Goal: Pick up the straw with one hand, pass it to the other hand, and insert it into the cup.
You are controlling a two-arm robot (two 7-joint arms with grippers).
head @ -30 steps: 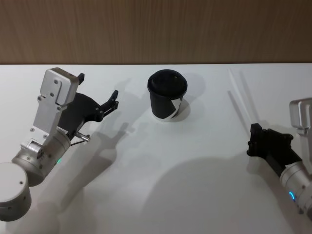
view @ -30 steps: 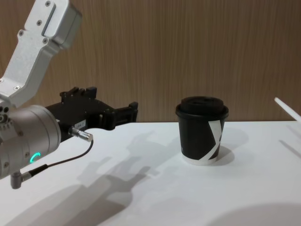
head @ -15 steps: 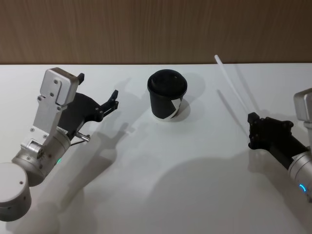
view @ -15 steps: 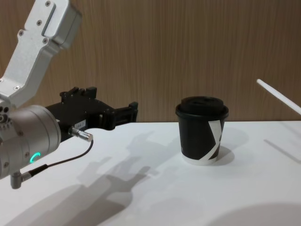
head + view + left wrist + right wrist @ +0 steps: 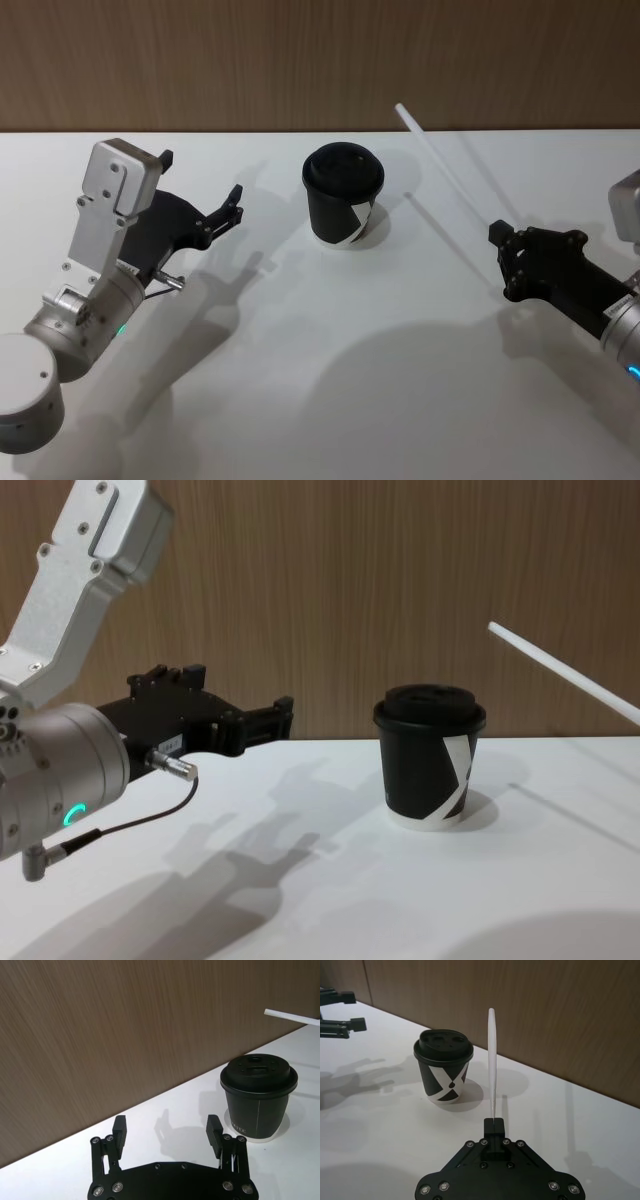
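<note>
Straw pinched at its lower end by right gripper, fingers clenched on it. It is clear of the table and slants up toward the far left. Free tip now sits closer to the cup than half a second ago, right of the lid and above it. Right gripper has shifted left with the straw. Cup upright at far centre, unmoved. Left gripper hovers left of the cup, fingers spread, holding nothing, pose unchanged.
</note>
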